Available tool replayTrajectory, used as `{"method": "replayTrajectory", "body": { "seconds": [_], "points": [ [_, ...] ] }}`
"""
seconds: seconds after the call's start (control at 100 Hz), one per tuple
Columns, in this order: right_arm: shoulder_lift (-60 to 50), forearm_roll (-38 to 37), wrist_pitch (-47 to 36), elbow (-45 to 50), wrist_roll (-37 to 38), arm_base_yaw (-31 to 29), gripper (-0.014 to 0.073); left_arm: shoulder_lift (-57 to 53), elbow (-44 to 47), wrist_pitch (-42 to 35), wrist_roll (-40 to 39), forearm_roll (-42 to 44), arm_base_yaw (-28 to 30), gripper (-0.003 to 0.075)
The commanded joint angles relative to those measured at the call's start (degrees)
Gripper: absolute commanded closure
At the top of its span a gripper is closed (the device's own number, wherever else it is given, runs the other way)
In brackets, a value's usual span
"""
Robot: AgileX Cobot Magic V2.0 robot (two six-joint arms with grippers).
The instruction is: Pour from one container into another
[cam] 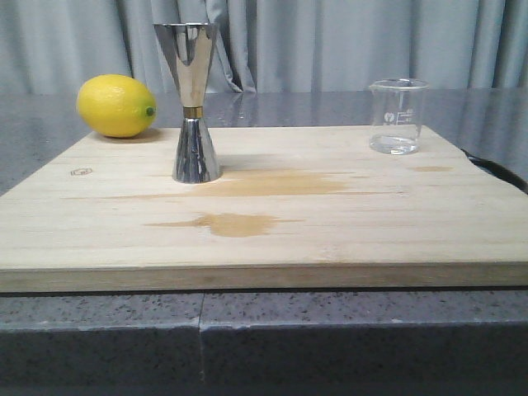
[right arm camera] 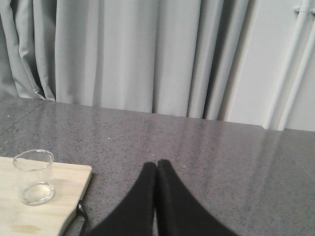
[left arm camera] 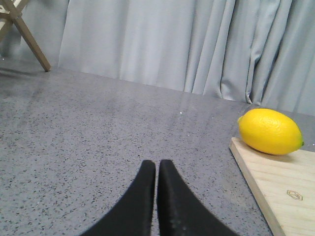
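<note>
The clear glass beaker [cam: 398, 116] stands upright near the far right of the wooden board [cam: 330, 239]; it also shows in the right wrist view [right arm camera: 34, 177]. The steel jigger [cam: 193, 101] with its gold waist band stands upright on the board's far left part. Neither arm appears in the front view. My left gripper [left arm camera: 157, 165] is shut and empty over the grey counter, left of the board. Off the board's right edge, my right gripper [right arm camera: 157, 165] is shut with nothing in it, clear of the beaker.
A yellow lemon [cam: 116, 106] lies at the board's far left corner, also seen in the left wrist view [left arm camera: 270, 131]. Darker stains [cam: 235, 223] mark the board's middle. A black strap [cam: 495, 167] lies by the right edge. Grey curtains [cam: 330, 41] hang behind the counter [cam: 247, 330].
</note>
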Motion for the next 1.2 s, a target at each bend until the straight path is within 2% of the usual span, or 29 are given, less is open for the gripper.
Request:
{"method": "replayTrajectory", "body": {
  "seconds": [0.0, 0.44, 0.58, 0.69, 0.74, 0.8, 0.86, 0.96, 1.09, 1.19],
  "points": [
    [0.30, 0.31, -4.62, -1.45, -0.07, 0.05, 0.0665, -1.42, 0.29, -4.04, -0.62, 0.15, -0.47, 0.0739],
    [0.30, 0.31, -4.73, -1.38, -0.07, 0.09, 0.0665, -1.42, 0.29, -4.04, -0.62, 0.15, -0.47, 0.0739],
    [0.27, 0.31, -5.16, 0.98, -0.07, 0.20, 0.0665, -1.42, 0.29, -4.04, -0.62, 0.15, -0.47, 0.0739],
    [0.27, -2.92, -5.98, 4.11, 0.09, 0.19, 0.0665, -1.42, 0.29, -4.04, -0.62, 0.15, -0.47, 0.0739],
    [0.27, -2.92, -6.28, 5.60, 2.95, 0.19, 0.0665, -1.42, 0.29, -4.04, -0.62, 0.15, -0.47, 0.0739],
    [0.27, -3.67, -6.80, 7.33, 10.93, 0.19, 0.0665, -1.42, 0.29, -4.04, -0.62, 0.15, -0.47, 0.0739],
    [0.17, -6.60, -7.72, 8.97, 19.29, 0.19, 0.0665, -1.42, 0.29, -4.04, -0.62, 0.15, -0.47, 0.0739],
    [-0.96, -13.06, -10.42, 12.58, 28.50, 0.19, 0.0665, -1.42, 0.29, -4.04, -0.62, 0.15, -0.47, 0.0739],
    [-4.83, -14.58, -15.30, 17.45, 30.43, 0.19, 0.0665, -1.42, 0.29, -4.04, -0.62, 0.15, -0.47, 0.0739],
    [-9.21, -14.58, -15.68, 19.98, 30.75, 0.19, 0.0665, -1.42, 0.29, -4.04, -0.62, 0.15, -0.47, 0.0739]
  ]
}}
